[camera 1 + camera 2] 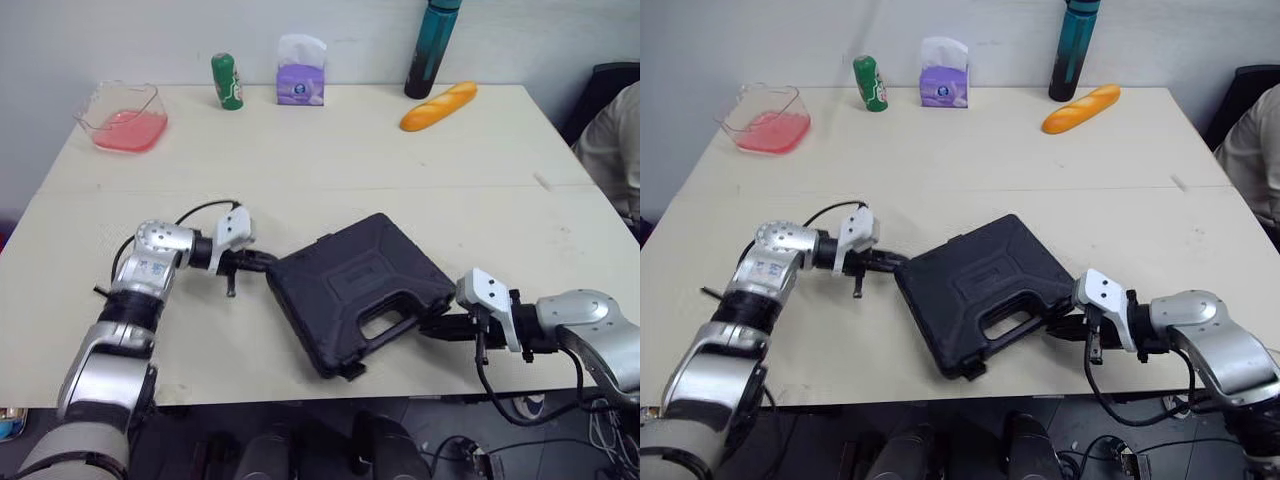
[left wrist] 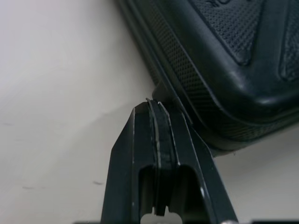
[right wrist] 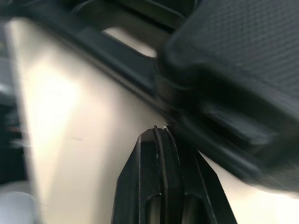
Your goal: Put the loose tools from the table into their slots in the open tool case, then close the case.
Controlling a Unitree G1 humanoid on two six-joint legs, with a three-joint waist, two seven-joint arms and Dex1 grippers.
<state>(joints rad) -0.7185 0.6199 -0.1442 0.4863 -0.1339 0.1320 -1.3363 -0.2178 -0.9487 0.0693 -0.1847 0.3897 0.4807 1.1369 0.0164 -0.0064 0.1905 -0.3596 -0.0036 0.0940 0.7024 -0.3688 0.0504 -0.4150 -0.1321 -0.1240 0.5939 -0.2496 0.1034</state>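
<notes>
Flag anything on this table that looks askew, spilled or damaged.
The black tool case lies closed but askew, turned diagonally to the edges of the table, with one corner close to the front edge. Nothing looks spilled or damaged.

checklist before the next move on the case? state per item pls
1. Lid down: ok. The tool case lies flat with its lid shut.
2. Latches fastened: cannot tell.
3. Tools stowed: cannot tell, the inside is hidden.
4. Left gripper: ok, fingers shut on nothing, tips at the case's left corner.
5. Right gripper: ok, fingers shut on nothing, tips at the case's edge beside the handle.
6. Case fully on the table: ok, though its near corner sits close to the front edge, so a push toward the robot looks risky.
</notes>
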